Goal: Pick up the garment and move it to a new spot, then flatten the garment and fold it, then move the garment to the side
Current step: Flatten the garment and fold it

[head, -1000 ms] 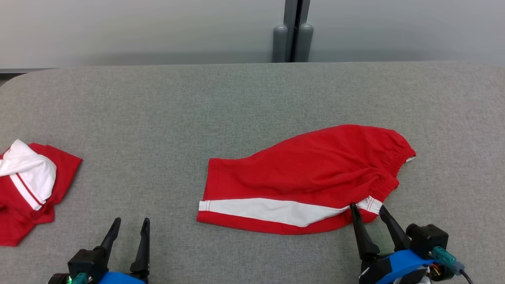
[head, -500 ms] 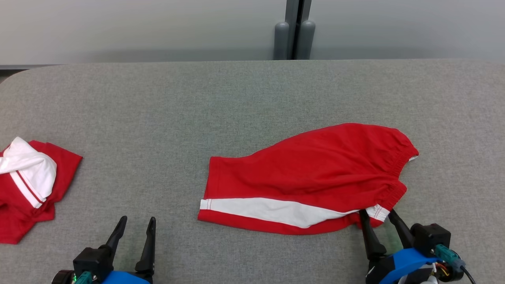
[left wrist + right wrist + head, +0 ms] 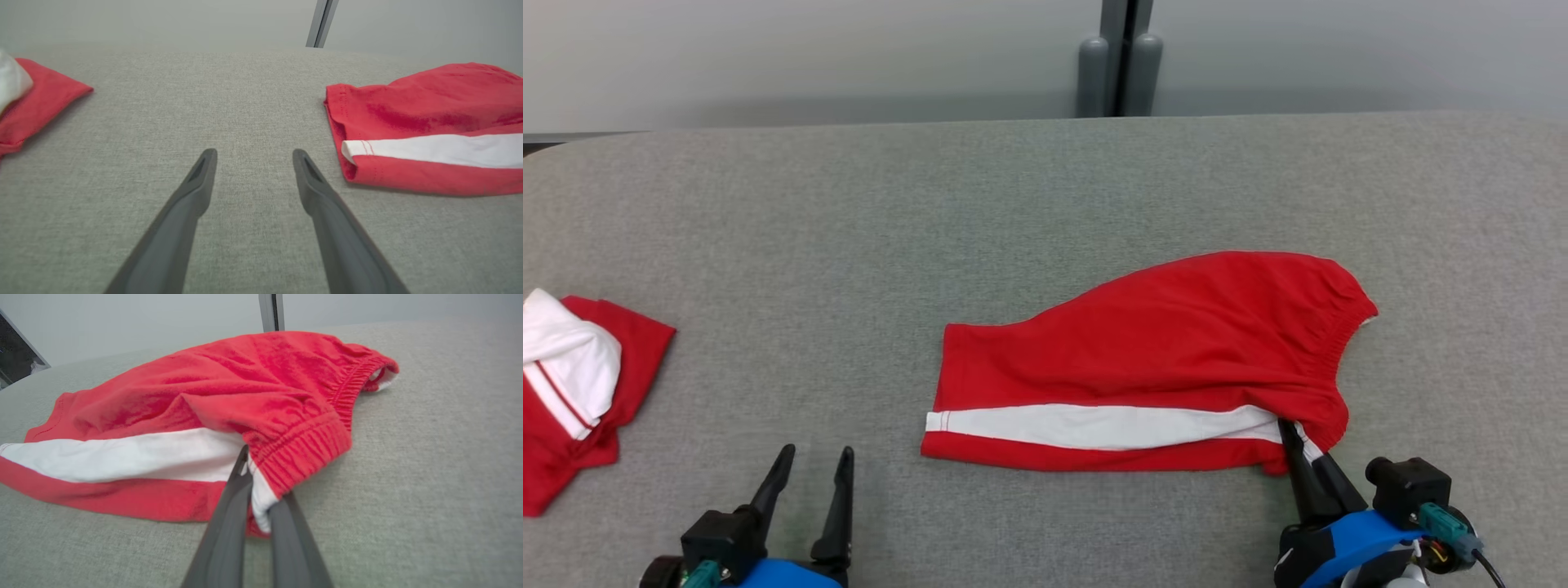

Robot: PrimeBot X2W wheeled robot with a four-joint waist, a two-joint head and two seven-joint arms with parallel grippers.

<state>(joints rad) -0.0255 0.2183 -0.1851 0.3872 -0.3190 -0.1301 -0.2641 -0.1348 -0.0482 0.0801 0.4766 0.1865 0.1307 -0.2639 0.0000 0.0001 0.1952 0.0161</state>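
Count, head view:
- Red-and-white garments: two. Shorts [image 3: 1143, 359] at centre right, crumpled garment [image 3: 572, 392] at the left edge.
- Grippers: two. Left gripper [image 3: 818, 449], right gripper [image 3: 1297, 441], two fingers each.
- Tabletop [image 3: 1013, 204]: one.
- Grey posts [image 3: 1093, 77], top centre: two.

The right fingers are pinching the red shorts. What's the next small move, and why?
Probably lift the right gripper slightly. It is shut on the waistband corner of the red shorts, which lie on the table, while the left gripper hangs open over bare table. A small lift would test the pinch.
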